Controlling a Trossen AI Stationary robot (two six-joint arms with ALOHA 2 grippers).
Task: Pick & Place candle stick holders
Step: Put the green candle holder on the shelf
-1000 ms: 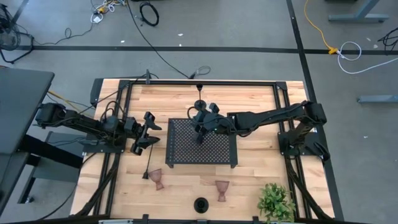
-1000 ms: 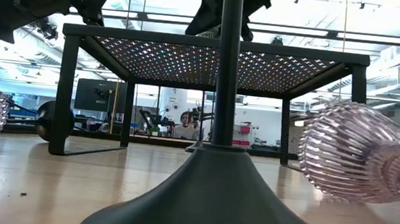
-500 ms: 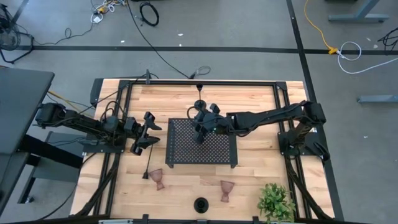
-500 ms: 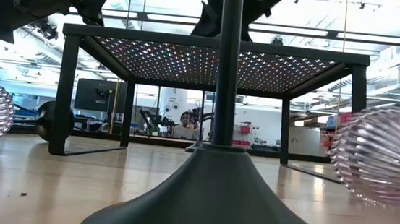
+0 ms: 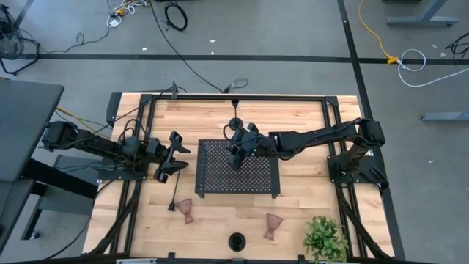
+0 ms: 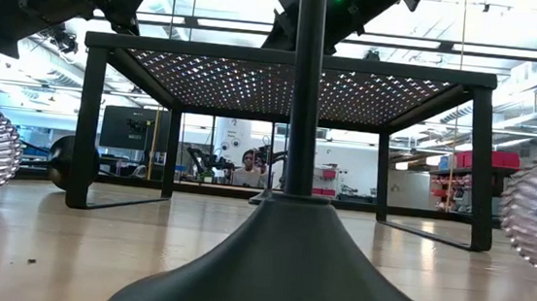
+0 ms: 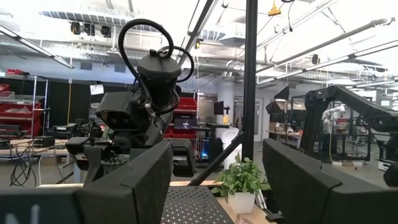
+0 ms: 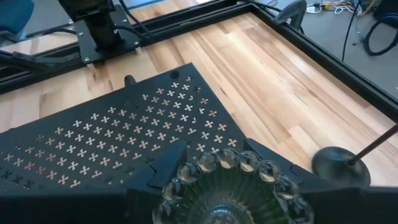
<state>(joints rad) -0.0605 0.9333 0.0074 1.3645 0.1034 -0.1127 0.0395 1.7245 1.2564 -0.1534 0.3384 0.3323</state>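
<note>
I had the right gripper over the far-left part of the black perforated tray, its jaws pinching a pale green glass holder with a beaded rim, seen from above in the right wrist view. The tray was a metal mesh top on thin legs. My left gripper hung beside the tray's left edge with its dark, flat-sided fingers spread and nothing between them. On the blond wooden table, two ribbed pinkish-brown hourglass holders lay on their sides near the front edge. One round-based black holder stood between them at the front, another behind the tray, and a third lay on its side beside the left pinkish holder. A leafy plant sat at the front right.
</note>
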